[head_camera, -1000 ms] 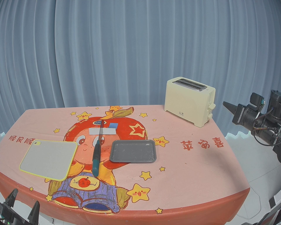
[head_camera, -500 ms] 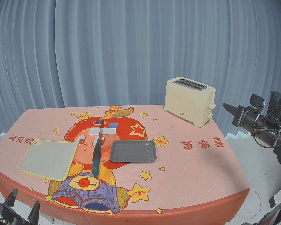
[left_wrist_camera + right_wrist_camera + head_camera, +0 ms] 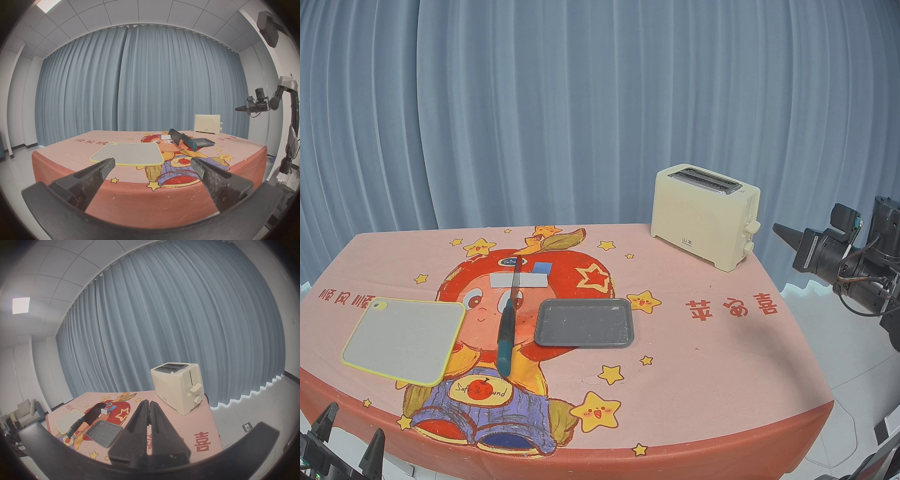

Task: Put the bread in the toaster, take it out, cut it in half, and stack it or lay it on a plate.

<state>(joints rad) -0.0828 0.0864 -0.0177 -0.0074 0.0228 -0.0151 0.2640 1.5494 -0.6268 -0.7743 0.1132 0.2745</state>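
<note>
The pink table (image 3: 700, 369) is set with a cream toaster (image 3: 703, 215) at the far right. A cutting board (image 3: 403, 340) is laid near left, a grey plate (image 3: 584, 323) in the middle, a knife (image 3: 506, 325) between them. The left gripper (image 3: 152, 162) is held wide apart at the near left corner; the right gripper (image 3: 149, 404) is pressed together, right of the toaster

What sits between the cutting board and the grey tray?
A knife with a teal handle lies between the cutting board and the tray, touching neither; the head view shows it.
</note>
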